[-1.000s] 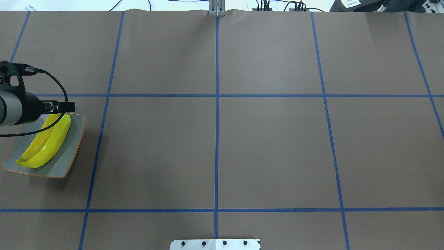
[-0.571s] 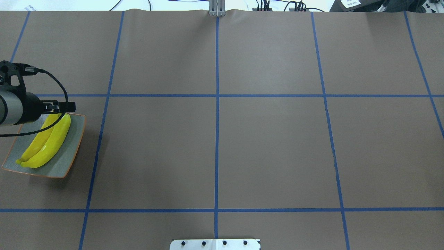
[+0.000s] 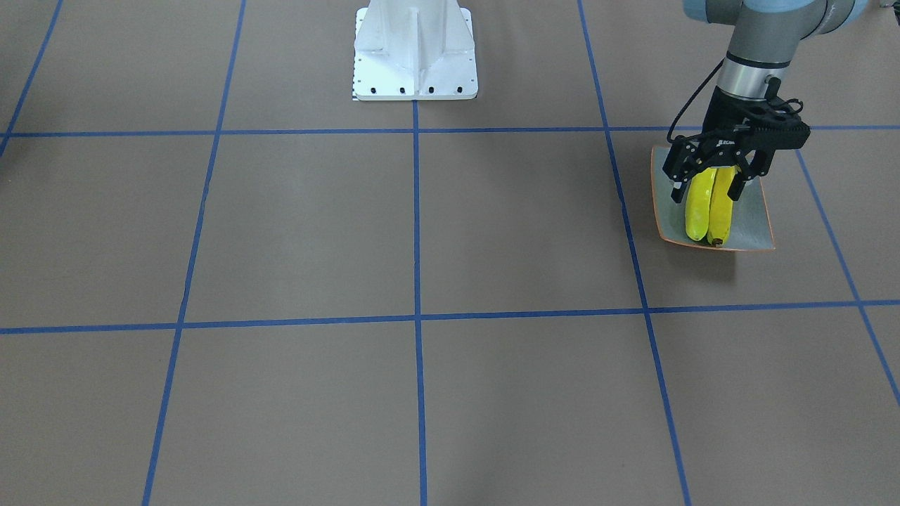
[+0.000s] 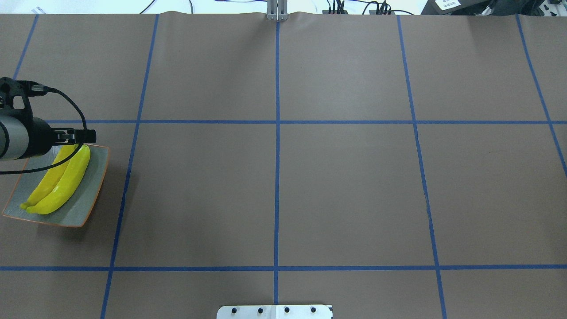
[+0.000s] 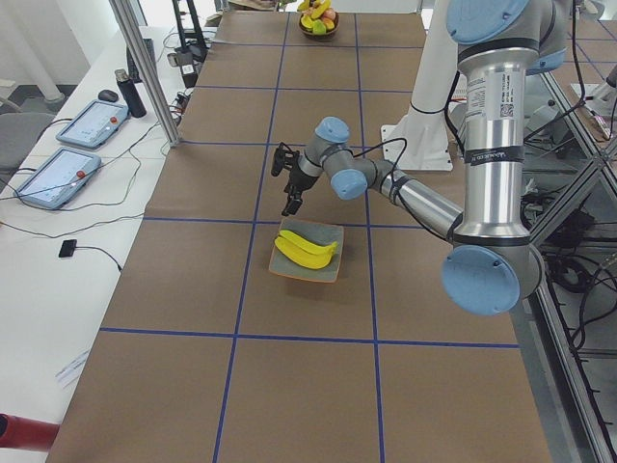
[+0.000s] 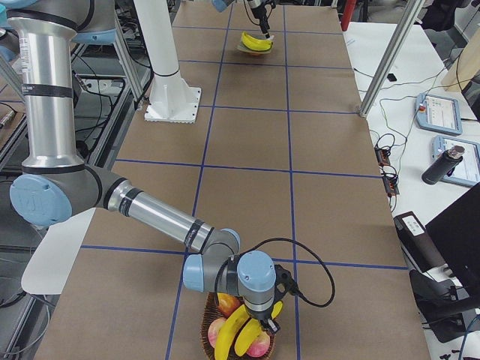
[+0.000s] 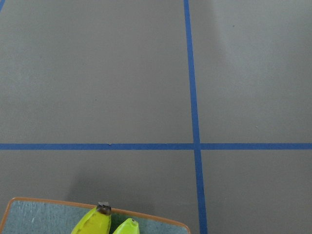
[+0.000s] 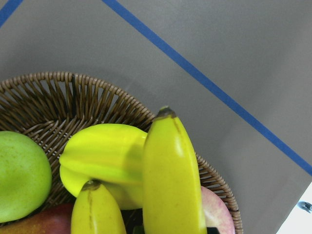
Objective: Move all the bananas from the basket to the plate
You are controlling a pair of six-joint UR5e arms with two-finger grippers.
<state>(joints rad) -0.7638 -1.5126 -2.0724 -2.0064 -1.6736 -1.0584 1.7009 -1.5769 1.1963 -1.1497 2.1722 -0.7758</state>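
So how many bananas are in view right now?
4. Two bananas lie side by side on the plate; two in the basket among other fruit; more could be hidden.

Robotics lab: blue-taped table [image 4: 345,190], teach pendants [image 5: 58,177] on side bench [image 5: 39,299].

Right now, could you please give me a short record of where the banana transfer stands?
On plate: two bananas lying side by side on the plate
In basket: two more bananas in the basket, with other fruit
Left arm: left gripper open, above the plate, holding nothing
Right arm: right gripper down at the basket; most likely shut on a banana
Status: transfer unfinished
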